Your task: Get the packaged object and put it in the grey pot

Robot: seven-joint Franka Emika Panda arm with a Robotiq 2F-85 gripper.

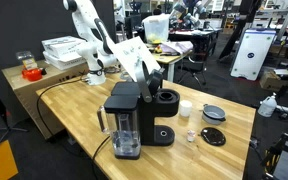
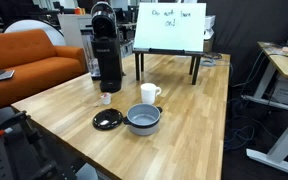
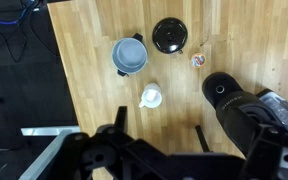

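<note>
Your arm [image 1: 104, 40] ends at the upper right of the frame, high over the table beside the black coffee machine [image 1: 134, 120], with the wrist camera looking straight down at the wooden table [image 3: 94, 60]. The gripper [image 3: 160, 130] sits at the bottom edge of the wrist view, released. Its fingers [image 3: 119, 122] stand wide apart with nothing held between them, well clear of everything on the table. The packaged object [image 3: 197, 60] lies on the table in the upper right of that view, just beside the black disc [image 3: 169, 35] and apart from the grey pot [image 3: 130, 55] — the pot sits left of the disc and shows only its own plain inside. The white cup [image 3: 151, 96] stands below the pot, nearer your fingers, and its inside looks plain white.
</note>
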